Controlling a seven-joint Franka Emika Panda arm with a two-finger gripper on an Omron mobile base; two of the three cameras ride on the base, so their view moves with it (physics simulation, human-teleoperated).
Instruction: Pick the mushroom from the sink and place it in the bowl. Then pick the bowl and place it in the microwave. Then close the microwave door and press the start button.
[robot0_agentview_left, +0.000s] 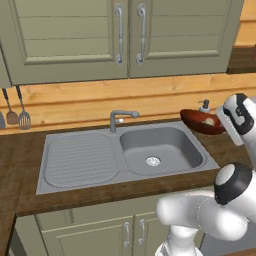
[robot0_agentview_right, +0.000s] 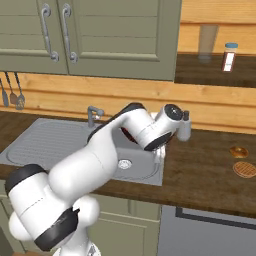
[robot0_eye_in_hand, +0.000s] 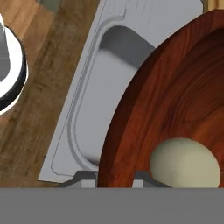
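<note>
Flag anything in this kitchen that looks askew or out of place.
The bowl hangs tilted above the counter right of the sink, its rim pinched in the claw, with the mushroom lying at its low edge. Nothing looks spilled.

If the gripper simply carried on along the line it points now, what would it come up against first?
Most likely nothing new: the gripper is already shut on the bowl rim, mushroom inside. Past the bowl lies the sink basin, though depth is hard to judge.

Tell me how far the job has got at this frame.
Done: the mushroom lies in the bowl, and the sink basin holds just its drain. In hand: the gripper is shut on the bowl's rim, bowl lifted beside the sink. Left: bowl into the microwave, door closed, start pressed.
</note>
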